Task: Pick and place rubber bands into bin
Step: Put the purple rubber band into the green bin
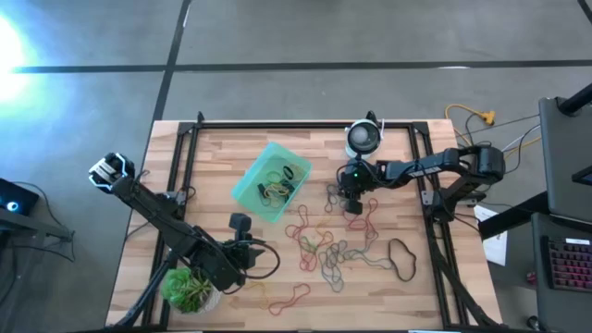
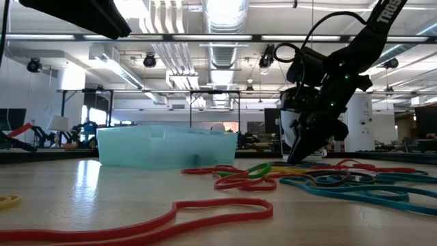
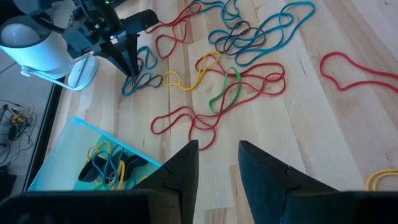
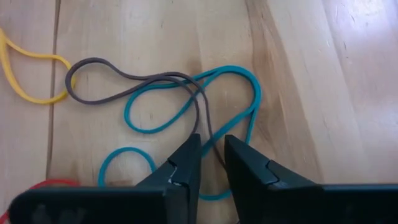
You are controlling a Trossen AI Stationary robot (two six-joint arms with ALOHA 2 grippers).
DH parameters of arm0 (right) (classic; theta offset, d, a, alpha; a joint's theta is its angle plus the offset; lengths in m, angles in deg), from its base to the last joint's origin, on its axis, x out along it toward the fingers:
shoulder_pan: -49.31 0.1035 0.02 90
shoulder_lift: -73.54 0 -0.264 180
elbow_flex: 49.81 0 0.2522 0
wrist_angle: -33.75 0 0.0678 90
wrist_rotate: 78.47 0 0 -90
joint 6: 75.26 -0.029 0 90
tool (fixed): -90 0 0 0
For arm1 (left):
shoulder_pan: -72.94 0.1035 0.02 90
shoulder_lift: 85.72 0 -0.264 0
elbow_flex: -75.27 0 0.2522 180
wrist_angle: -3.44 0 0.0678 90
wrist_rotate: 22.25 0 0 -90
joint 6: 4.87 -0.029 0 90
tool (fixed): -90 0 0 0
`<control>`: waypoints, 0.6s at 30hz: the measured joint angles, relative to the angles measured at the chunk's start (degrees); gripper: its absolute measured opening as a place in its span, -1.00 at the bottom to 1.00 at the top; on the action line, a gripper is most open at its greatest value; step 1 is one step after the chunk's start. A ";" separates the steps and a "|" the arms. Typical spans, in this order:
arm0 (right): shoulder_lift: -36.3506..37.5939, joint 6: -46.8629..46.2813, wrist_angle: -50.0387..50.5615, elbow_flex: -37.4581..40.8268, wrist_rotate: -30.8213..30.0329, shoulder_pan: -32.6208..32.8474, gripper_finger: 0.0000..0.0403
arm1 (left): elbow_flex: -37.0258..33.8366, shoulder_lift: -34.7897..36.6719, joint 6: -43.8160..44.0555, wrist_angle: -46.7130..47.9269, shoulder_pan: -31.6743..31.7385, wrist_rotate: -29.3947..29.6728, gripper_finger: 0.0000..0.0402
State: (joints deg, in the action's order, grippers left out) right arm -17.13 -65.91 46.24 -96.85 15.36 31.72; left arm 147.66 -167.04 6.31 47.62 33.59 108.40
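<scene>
Butcher-block wooden table (image 1: 435, 296): thin, floppy, featherlight grey rubber band (image 4: 134, 79) tangled with teal rubber band (image 4: 244, 93). Your right gripper (image 4: 211, 155) is nearly closed astride their crossed strands, grip unconfirmed; pinch there, expect both lifting. Left gripper (image 3: 217, 155) idles part-open, empty, beside the translucent teal plastic bin (image 1: 245, 185).

A: Is the right gripper (image 4: 211, 152) pinching the grey band (image 4: 134, 78)?
B: Its fingers hide the contact. A teal band (image 4: 186, 109) runs under them too.
</scene>
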 joint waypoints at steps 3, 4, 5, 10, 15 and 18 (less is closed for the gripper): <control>0.29 0.47 0.29 0.02 -0.21 -0.02 -0.79 | 0.00 0.00 0.00 0.01 0.00 0.00 -0.51; 0.29 0.67 0.41 0.02 -0.23 -0.02 -0.84 | 0.00 0.00 0.00 0.00 0.00 0.00 -0.51; 0.30 1.05 0.53 0.02 -0.30 -0.02 -0.89 | 0.00 0.00 0.00 0.01 0.00 0.00 -0.51; 0.31 1.33 0.78 0.04 -0.65 -0.02 -0.96 | 0.00 0.00 0.04 0.00 0.00 0.00 -0.51; 1.57 0.99 1.47 0.16 -1.40 0.07 -0.96 | 0.00 0.00 0.09 0.01 0.00 -0.02 -0.51; 3.82 0.65 2.04 0.28 -2.12 -0.02 -0.96 | 0.00 0.00 0.09 0.02 0.00 -0.02 -0.51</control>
State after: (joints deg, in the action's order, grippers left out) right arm -13.32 -65.26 48.29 -96.56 13.25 31.70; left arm 147.66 -167.04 6.40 47.64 33.59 108.38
